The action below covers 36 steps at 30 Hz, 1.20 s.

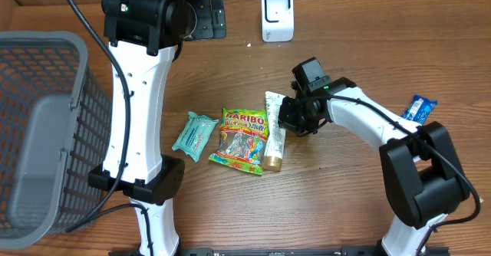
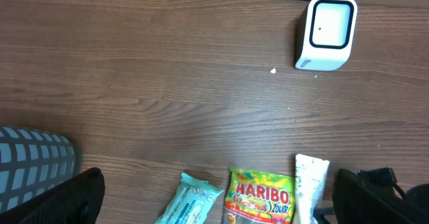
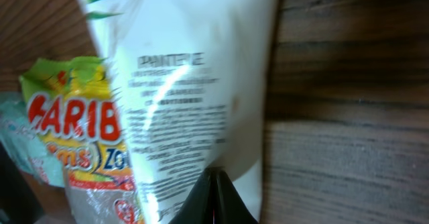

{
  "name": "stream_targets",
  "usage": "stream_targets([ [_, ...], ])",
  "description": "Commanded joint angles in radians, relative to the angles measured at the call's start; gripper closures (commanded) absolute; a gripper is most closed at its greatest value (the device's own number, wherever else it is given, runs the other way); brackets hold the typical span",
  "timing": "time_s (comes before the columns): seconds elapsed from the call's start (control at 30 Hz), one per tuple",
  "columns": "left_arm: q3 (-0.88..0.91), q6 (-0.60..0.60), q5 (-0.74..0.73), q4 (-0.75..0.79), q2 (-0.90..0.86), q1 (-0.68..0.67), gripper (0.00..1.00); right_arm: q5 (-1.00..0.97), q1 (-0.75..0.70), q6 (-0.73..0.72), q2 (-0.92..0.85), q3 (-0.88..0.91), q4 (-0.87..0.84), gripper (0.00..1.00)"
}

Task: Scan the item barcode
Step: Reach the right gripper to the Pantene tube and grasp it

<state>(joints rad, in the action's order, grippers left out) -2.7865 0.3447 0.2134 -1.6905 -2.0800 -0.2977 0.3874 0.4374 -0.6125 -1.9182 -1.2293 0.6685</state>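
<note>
The white tube [image 1: 274, 129] lies flat just right of the Haribo bag [image 1: 242, 139], touching it. The right gripper [image 3: 214, 192] is closed with its tips on the tube, seemingly resting rather than holding. The left gripper [image 1: 211, 18] hangs wide open beyond the bag.

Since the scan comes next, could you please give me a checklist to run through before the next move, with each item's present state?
1. Right pincer shut at the white tube: ok.
2. Tube truly gripped, not merely touched: cannot tell; it lies flat on the table.
3. Barcode located: not ok; the right wrist view shows only small print on the face that is up.
4. Scanner upright with bare wood in front of it: ok.
5. Left pincer open, empty and well away from the tube: ok.
6. Tube free of the Haribo bag: cannot tell; they lie edge to edge.
</note>
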Motion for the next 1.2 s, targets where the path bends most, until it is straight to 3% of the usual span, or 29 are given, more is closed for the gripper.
stream_targets([
  [0.0, 0.005, 0.018, -0.004, 0.001, -0.009, -0.004, 0.0, -0.02, 0.001, -0.005, -0.038, 0.021, -0.034, 0.95],
  [0.07, 0.005, 0.018, -0.004, 0.001, -0.009, -0.004, 0.0, -0.02, 0.001, 0.035, -0.037, 0.011, -0.047, 0.84],
  [0.2, 0.005, 0.018, -0.005, 0.001, -0.009, -0.004, 0.0, -0.02, -0.001, 0.163, -0.034, -0.074, -0.009, 0.41],
  [0.33, 0.005, 0.018, -0.004, 0.001, -0.009, -0.004, 0.0, -0.02, 0.004, 0.291, -0.034, -0.199, 0.08, 0.27],
  [0.57, 0.005, 0.018, -0.004, 0.001, -0.009, -0.004, 0.01, -0.001, 0.069, 0.373, -0.036, -0.251, 0.138, 0.3],
  [0.63, 0.005, 0.018, -0.004, 0.001, -0.009, -0.004, 0.01, 0.051, 0.097, 0.373, -0.036, -0.251, 0.174, 0.47],
  [0.7, 0.005, 0.018, -0.004, 0.001, -0.009, -0.004, 0.0, 0.088, 0.13, 0.356, -0.036, -0.251, 0.225, 0.56],
  [0.93, 0.005, 0.018, -0.005, 0.001, -0.009, -0.004, 0.01, 0.076, 0.218, 0.285, -0.037, -0.213, 0.289, 0.55],
  [1.17, 0.005, 0.018, -0.004, 0.001, -0.009, -0.004, 0.0, -0.088, 0.211, 0.185, -0.037, -0.116, 0.33, 0.55],
])
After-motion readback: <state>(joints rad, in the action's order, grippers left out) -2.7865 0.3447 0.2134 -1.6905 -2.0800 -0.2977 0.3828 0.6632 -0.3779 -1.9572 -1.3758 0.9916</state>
